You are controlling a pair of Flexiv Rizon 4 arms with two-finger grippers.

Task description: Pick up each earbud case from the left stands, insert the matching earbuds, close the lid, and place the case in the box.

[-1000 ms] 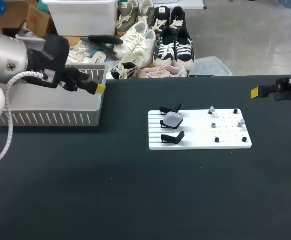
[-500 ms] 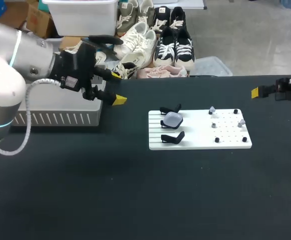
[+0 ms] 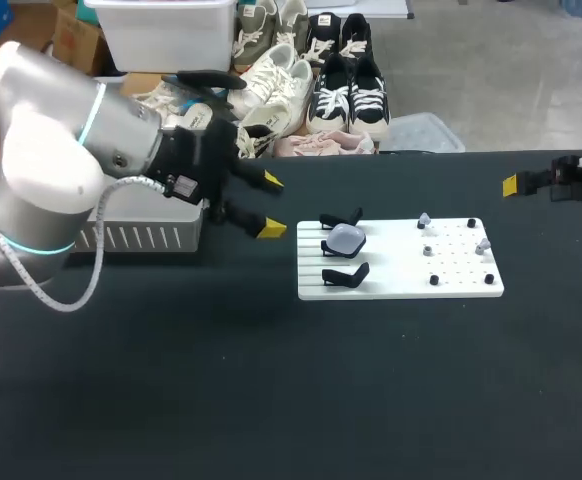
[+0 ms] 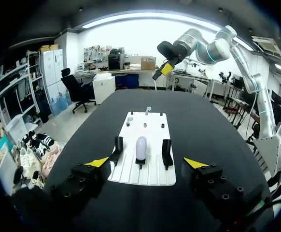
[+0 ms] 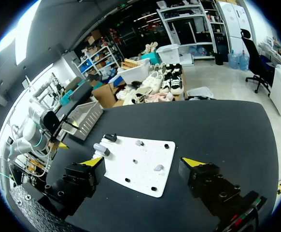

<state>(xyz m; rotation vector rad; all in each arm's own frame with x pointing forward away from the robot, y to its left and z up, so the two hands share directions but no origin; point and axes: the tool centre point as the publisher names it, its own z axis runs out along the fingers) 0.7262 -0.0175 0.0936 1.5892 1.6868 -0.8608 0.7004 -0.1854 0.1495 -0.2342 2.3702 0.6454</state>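
A white board (image 3: pixel 401 258) lies mid-table with three black stands at its left end. The middle stand carries a pale, rounded earbud case (image 3: pixel 346 238); the other two stands (image 3: pixel 343 218) (image 3: pixel 347 273) are bare. Small pale earbuds (image 3: pixel 424 220) (image 3: pixel 484 244) sit on pegs at the board's right part. My left gripper (image 3: pixel 271 205) hovers open just left of the stands; in the left wrist view the case (image 4: pixel 141 147) stands ahead of the gripper (image 4: pixel 146 163), between its fingers' lines. My right gripper (image 3: pixel 516 184) is open at the far right, and its wrist view has the board (image 5: pixel 145 169) ahead of the gripper (image 5: pixel 142 162).
A grey slotted basket (image 3: pixel 141 237) stands at the table's back left, partly behind my left arm. Small black pegs dot the board's right half. Bare black tabletop lies in front of the board.
My left arm has swung right, from over the basket to just left of the board's stands, fingers staying open. The right arm has not moved.
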